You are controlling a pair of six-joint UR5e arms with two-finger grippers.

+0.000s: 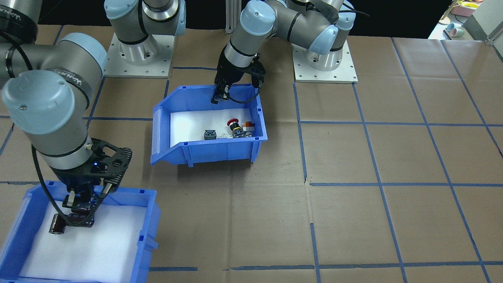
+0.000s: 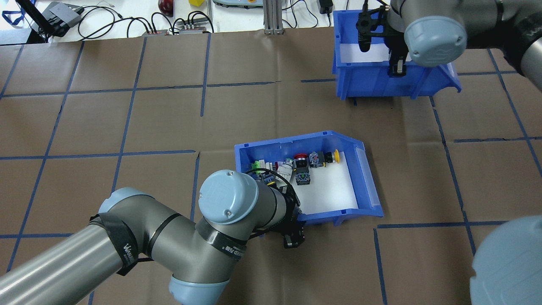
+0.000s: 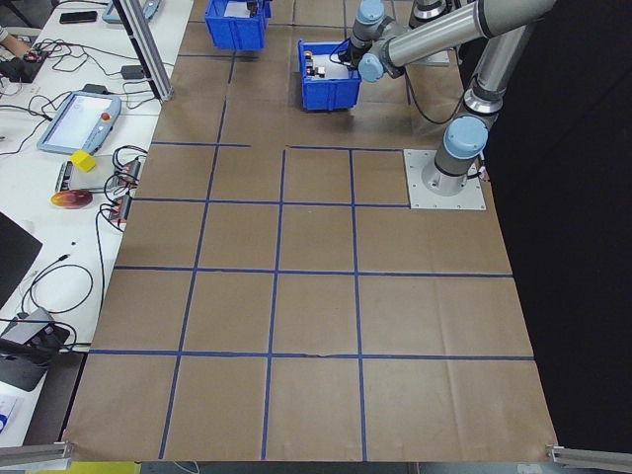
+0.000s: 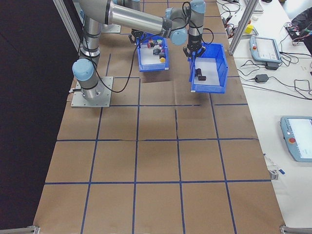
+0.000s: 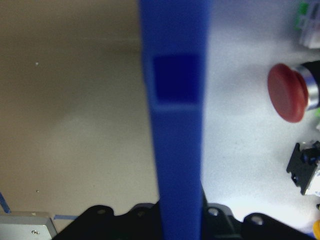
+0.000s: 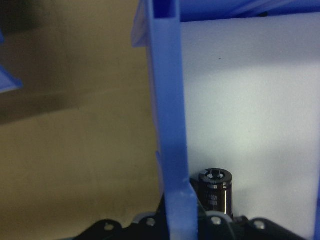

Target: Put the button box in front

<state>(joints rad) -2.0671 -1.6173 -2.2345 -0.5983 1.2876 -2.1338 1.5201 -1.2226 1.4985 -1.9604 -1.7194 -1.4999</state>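
The button box (image 1: 220,151) is a blue bin with a white liner, standing mid-table in the front-facing view. A red mushroom button (image 1: 233,122) and other small switches lie along one wall. My left gripper (image 1: 219,98) straddles the box's wall on the robot side and is shut on it; overhead it shows at the near wall (image 2: 293,239). In the left wrist view that wall (image 5: 175,125) runs up from between the jaws, with the red button (image 5: 287,92) to its right. My right gripper (image 1: 80,206) is shut on the wall of a second blue bin (image 1: 149,220).
The second bin (image 2: 368,80) sits at the table's far right overhead and holds a dark cylinder (image 6: 215,192). Two grey base plates (image 1: 137,59) lie behind the button box. Brown paper with blue tape lines (image 1: 377,184) covers the table. Cables and tablets (image 3: 79,118) lie beyond its edge.
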